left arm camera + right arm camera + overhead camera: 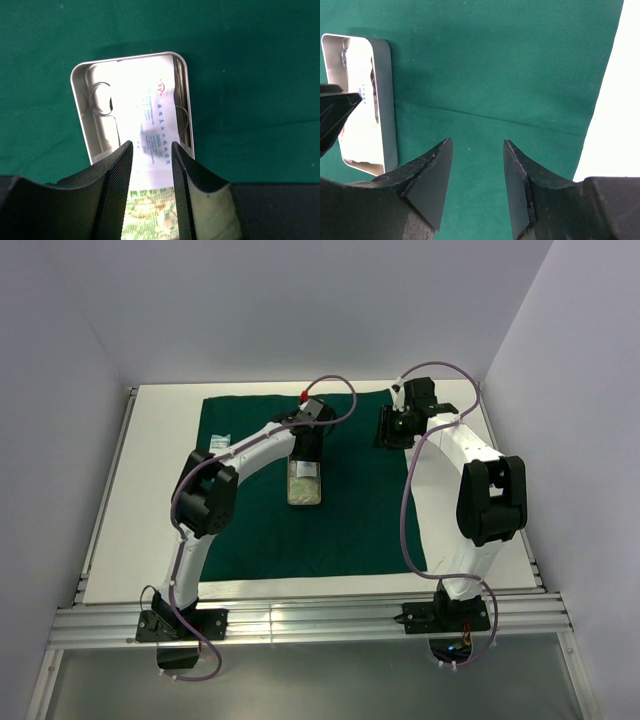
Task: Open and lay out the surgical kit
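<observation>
The dark green cloth (360, 510) lies spread flat on the table. A small steel tray (291, 490) sits at its middle. In the left wrist view the tray (80, 115) holds a white packet with blue print (155, 110), a green-printed packet (150, 210) and steel ring handles (100, 97). My left gripper (152, 146) is open just over the packets, a finger on each side of them; it also shows in the top view (306, 452). One pale packet (221, 441) lies on the cloth at far left. My right gripper (477, 142) is open and empty above bare cloth (495, 60), right of the tray (385, 100).
The cloth covers the middle of the white tabletop (150, 500). A bare white strip (615, 125) runs along the cloth's right edge. Grey walls close in the table on three sides. The right arm (490, 500) arches over the cloth's right edge.
</observation>
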